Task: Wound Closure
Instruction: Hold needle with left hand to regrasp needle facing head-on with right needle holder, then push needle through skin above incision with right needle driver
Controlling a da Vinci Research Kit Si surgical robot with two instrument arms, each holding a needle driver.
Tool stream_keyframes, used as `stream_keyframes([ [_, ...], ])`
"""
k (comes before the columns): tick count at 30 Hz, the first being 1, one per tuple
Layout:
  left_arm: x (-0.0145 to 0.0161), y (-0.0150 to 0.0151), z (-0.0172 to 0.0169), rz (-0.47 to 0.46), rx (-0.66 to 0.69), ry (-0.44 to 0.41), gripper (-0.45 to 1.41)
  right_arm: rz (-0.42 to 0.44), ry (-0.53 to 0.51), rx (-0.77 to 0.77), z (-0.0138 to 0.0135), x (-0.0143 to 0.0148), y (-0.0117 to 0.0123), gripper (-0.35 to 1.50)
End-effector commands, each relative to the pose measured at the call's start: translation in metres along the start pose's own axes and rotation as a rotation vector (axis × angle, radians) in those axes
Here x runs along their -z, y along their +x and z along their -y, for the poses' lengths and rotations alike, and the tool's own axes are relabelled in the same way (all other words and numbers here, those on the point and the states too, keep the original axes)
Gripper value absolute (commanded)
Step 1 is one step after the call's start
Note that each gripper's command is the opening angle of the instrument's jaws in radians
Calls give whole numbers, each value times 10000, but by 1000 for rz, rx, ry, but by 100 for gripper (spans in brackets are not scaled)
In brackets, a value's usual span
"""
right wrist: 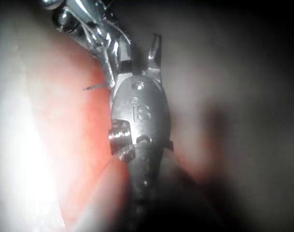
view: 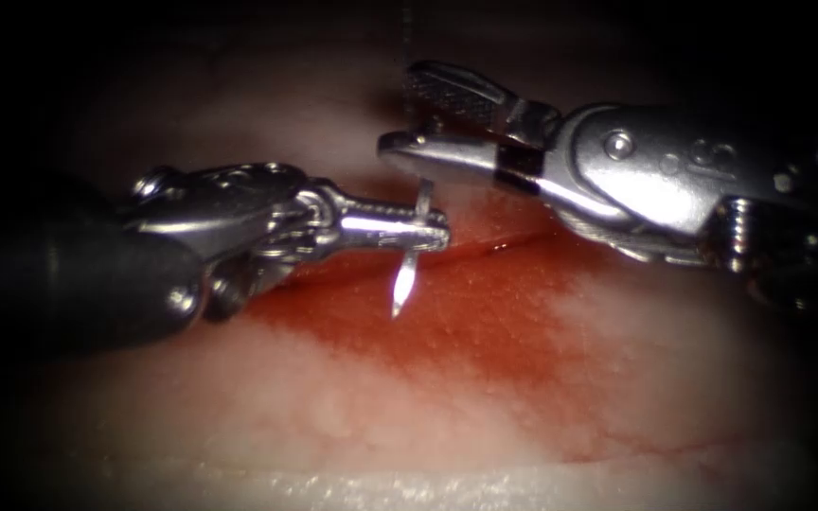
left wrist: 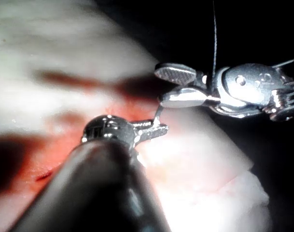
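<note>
Needle [view: 409, 254] sits clear of the tissue [view: 352, 416], above the cut [view: 485, 248], its point hanging down toward the red-stained surface just on the near side of the cut line. It is not in the tissue at any place I can see.

Left tool [view: 428, 232] has its jaws closed across the needle, partway up the curve from the point, the shaft end rising behind the jaws. Held crosswise like this, the point stays free and aimed at the tissue, which I judge is why the grip is set back from the tip.

Right tool [view: 409, 118] stands with its jaws parted, holding nothing; the lower jaw lies just above the upper end of the needle, near or touching it, I cannot tell which. The left wrist view gives the same: right tool [left wrist: 168, 87] open beside the left tool [left wrist: 154, 130].

Thread [left wrist: 214, 43] runs up as a thin dark line behind the right tool.

Red fluid [view: 485, 331] spreads on the tissue below and right of the cut.
</note>
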Motion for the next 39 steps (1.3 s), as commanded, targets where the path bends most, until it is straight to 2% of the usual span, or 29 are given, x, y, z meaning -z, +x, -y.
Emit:
stream_keyframes([
  [1, -6, -1, 4, 0, -1, -1, -45, 2, 3, 1, 3, -8, -6, -1],
  [2, -6, -1, 4, 0, -1, -1, -45, 2, 3, 1, 3, -8, -7, -6],
  [3, -6, -1, 4, 0, -1, -1, -45, 1, 4, 2, 3, -8, -7, -35],
  [10, 0, -3, 3, 4, -19, -3, -45, 37, 31, 52, 2, -1, -9, -35],
  [13, 2, -3, 2, -2, -18, 22, -45, 37, 34, 69, 1, 1, -9, -35],
  [14, 2, -2, 2, -8, -5, 40, -15, 37, 35, 69, 0, 1, -9, -35],
  [16, 2, 0, 3, -37, 0, 135, 88, 37, 35, 77, 1, 1, -10, -35],
  [17, 3, 1, 3, -49, -7, 183, 116, 37, 31, 84, 1, 1, -11, -35],
  [18, 3, 2, 3, -53, -43, 216, 124, 35, 33, 86, 1, 0, -13, -35],
  [20, 9, 1, 2, -42, -78, 213, 140, 38, 68, 92, 2, -4, -19, -35],
  [23, 20, -4, -1, -28, -131, 210, 140, 47, 108, 102, 2, -9, -29, -35],
  [26, 43, -18, -6, -7, -243, 259, 140, 52, 176, 146, -5, -15, -41, -35],
  [28, 49, -21, -7, -3, -256, 265, 140, 47, 183, 153, -8, -17, -43, -35],
  [30, 61, -29, -8, 3, -277, 296, 128, 29, 207, 168, -14, -23, -47, -35],
  [32, 70, -35, -8, 13, -326, 316, 126, 4, 241, 198, -19, -32, -51, -35],
  [35, 85, -49, -6, 37, -433, 353, 111, -51, 293, 260, -25, -52, -58, -35],
  [36, 85, -49, -6, 37, -433, 353, 111, -51, 293, 260, -25, -52, -58, -35],
  [37, 88, -54, -4, 40, -449, 356, 96, -69, 299, 280, -25, -59, -60, -35],
  [38, 92, -60, -1, 39, -457, 350, 52, -91, 306, 306, -25, -68, -63, -35],
  [39, 93, -65, 2, 43, -463, 353, 22, -99, 310, 320, -24, -73, -65, -35],
])
